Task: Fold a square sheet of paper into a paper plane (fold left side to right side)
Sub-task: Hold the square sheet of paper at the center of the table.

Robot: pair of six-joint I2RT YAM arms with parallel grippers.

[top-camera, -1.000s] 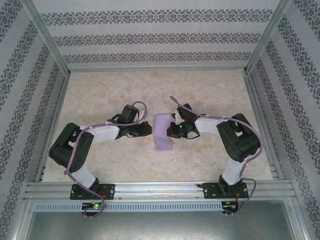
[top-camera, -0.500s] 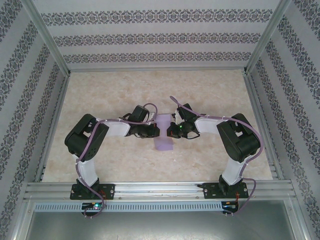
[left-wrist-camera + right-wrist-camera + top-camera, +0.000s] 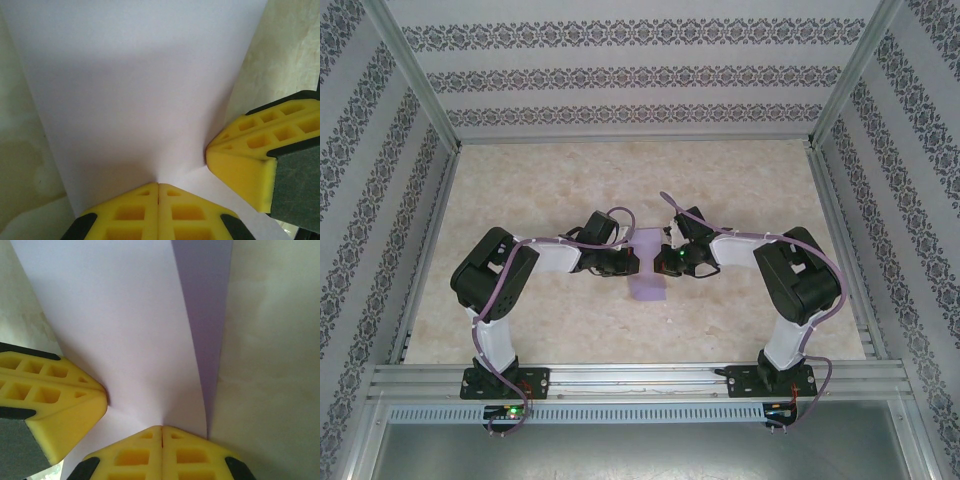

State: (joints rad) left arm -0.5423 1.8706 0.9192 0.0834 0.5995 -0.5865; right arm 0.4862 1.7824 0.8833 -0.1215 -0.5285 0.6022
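The square sheet of paper (image 3: 647,281) is lilac and lies folded into a narrow upright rectangle at the table's middle, with no pointed plane shape. My left gripper (image 3: 633,263) is shut, and its yellow tips (image 3: 159,186) rest on the paper (image 3: 140,90) from the left. My right gripper (image 3: 665,262) is also shut and meets the paper (image 3: 115,315) from the right (image 3: 162,428). The two grippers stand close together on the sheet. In the left wrist view the right fingers (image 3: 250,165) show beside mine. A darker lilac layer (image 3: 207,315) shows along the paper's right edge.
The marbled beige tabletop (image 3: 550,180) spreads around the paper. Patterned walls and metal frame posts (image 3: 840,95) close in the back and sides. A metal rail (image 3: 640,378) with both arm bases runs along the near edge.
The left arm has swung right and its shut gripper has come onto the paper's left part, now covering it. The right arm has stayed where it was.
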